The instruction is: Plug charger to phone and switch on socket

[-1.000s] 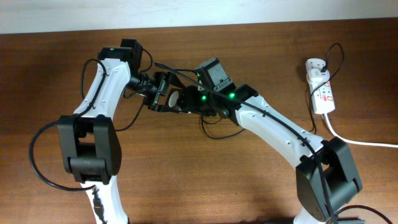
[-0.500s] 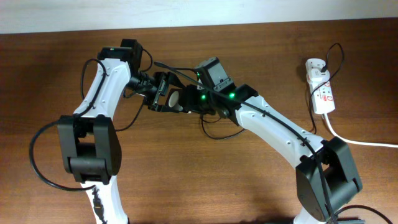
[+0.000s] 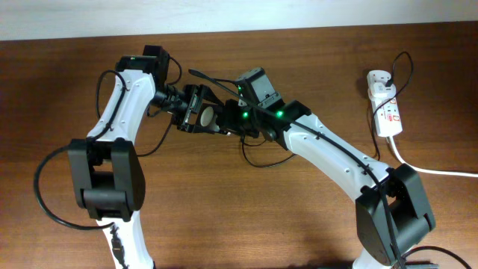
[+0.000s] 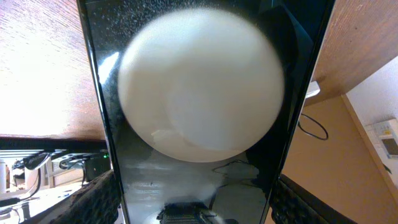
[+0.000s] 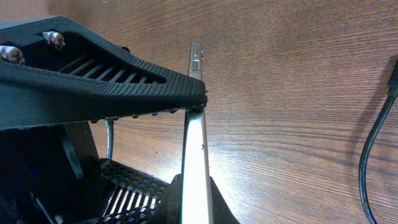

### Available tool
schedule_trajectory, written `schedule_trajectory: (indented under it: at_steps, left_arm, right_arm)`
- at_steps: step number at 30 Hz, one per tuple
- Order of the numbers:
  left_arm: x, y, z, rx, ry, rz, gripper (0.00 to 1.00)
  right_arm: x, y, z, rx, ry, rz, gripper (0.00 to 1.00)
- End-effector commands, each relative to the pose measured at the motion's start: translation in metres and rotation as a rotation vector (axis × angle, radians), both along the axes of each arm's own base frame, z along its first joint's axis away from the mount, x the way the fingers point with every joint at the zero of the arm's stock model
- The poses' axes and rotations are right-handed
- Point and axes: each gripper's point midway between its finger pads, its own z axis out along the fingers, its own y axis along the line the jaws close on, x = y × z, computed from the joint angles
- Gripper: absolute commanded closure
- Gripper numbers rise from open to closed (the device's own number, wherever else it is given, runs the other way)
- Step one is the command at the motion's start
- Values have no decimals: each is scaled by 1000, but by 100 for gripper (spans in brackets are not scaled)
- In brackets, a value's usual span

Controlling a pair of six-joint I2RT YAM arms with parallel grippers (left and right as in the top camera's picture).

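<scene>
In the middle, the left gripper [image 3: 194, 112] was clamped on the phone [image 4: 199, 174], pads against both long edges, glossy back facing its camera. The right gripper [image 5: 189, 143] sat right at the phone's thin edge, just closed on it. Far right, the socket [image 3: 387, 112] lay well apart, the charger [image 3: 407, 63] looping from its adapter [image 3: 379, 81].

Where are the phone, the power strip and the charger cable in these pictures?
phone [image 4: 199, 93]: left wrist view, middle of its back.
power strip [image 3: 388, 116]: overhead view, its white body.
charger cable [image 3: 409, 67]: overhead view, the black loop beside the strip.
</scene>
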Motion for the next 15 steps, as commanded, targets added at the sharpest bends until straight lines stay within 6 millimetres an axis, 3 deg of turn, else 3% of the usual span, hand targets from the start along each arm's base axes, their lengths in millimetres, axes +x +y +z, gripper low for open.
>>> schedule_trajectory:
  at_steps: [1,3,5,9,15]
  left_arm:
    - [2,-4,4,-8,0,1,44]
    - [2,-4,4,-8,0,1,26]
    - [2,-4,4,-8,0,1,1]
    - [2,-4,4,-8,-1,0,1]
    - [18,-5,5,-26,-171,-69,1]
  right_arm:
    - [-2,12,8,19,-43,73,96]
    - [-2,12,8,20,-43,73,96]
    - [-2,12,8,21,-44,74,96]
    - [0,8,7,19,-34,59,96]
    - [13,-53,-8,-8,105,-50,96]
